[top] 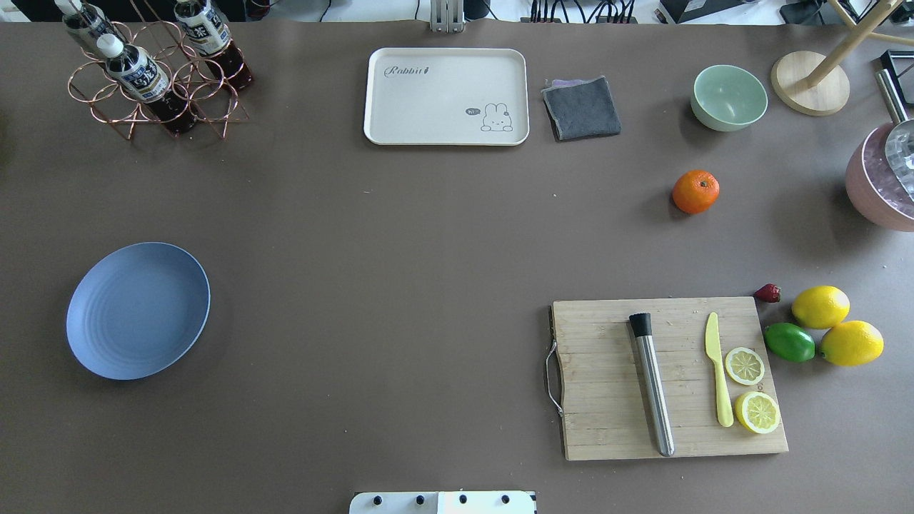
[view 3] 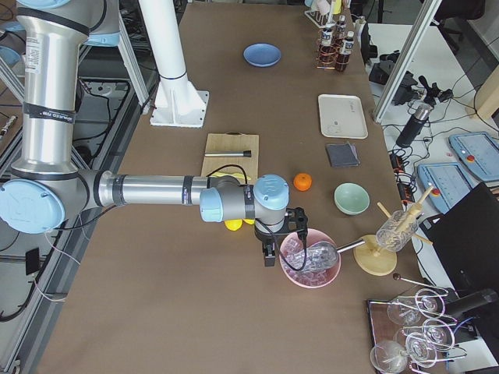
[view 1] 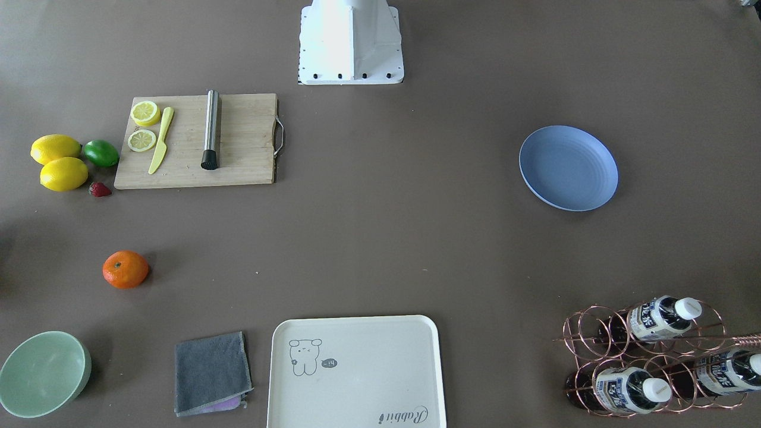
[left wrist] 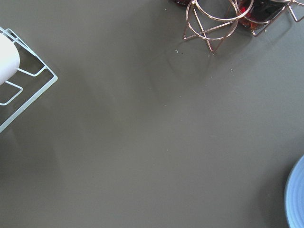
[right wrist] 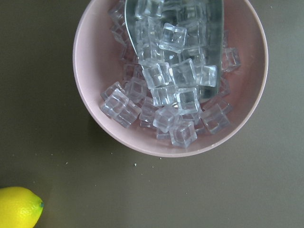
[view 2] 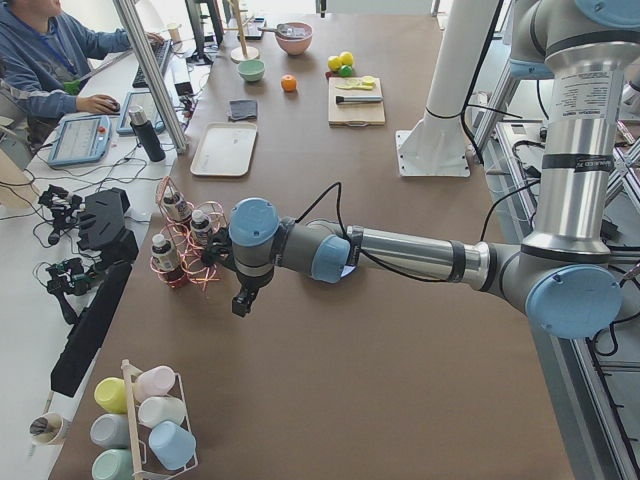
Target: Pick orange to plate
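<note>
The orange [view 1: 125,269] [top: 695,191] sits alone on the brown table, between the mint-green bowl and the cutting board. The pale blue plate [view 1: 568,167] [top: 138,310] lies empty at the opposite side of the table; its rim [left wrist: 297,199] shows at the left wrist view's edge. My left gripper [view 2: 243,300] hangs over the table's end near the bottle rack, far from the orange. My right gripper [view 3: 269,253] hangs beside the pink ice bowl, a short way from the orange [view 3: 302,182]. Both grippers are open.
A wooden cutting board [top: 671,378] holds a steel muddler, yellow knife and lemon slices. Two lemons [top: 821,307], a lime and a strawberry lie beside it. A mint bowl [top: 729,97], grey cloth, cream tray [top: 446,96], copper bottle rack [top: 153,78] and pink bowl [right wrist: 95,85] of ice stand around.
</note>
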Robot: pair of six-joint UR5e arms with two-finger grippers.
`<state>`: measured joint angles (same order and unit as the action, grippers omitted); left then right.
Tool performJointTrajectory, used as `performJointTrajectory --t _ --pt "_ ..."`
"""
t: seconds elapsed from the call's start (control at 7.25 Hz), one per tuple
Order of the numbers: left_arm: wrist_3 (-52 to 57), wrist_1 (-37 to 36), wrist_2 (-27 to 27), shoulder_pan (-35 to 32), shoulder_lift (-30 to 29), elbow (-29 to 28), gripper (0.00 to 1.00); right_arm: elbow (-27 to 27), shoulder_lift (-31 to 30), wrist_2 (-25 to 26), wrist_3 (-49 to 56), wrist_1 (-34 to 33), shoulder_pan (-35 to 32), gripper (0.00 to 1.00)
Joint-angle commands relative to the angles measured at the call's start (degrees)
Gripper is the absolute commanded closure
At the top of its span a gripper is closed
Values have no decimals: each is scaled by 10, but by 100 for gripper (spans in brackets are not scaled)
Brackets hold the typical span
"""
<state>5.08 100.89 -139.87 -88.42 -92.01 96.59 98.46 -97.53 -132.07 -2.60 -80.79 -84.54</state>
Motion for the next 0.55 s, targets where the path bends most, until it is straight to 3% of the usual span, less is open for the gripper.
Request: performJointTrajectory --t 0.0,0.28,0.41 --pt "-88 64 -9 51 -10 25 2 8 19 41 -68 88 51 0" --pt "-163 145 -2 121 20 4 2 19 57 58 -275 103 142 0" --pt "-235 212 39 171 49 4 2 23 64 68 -302 104 165 0"
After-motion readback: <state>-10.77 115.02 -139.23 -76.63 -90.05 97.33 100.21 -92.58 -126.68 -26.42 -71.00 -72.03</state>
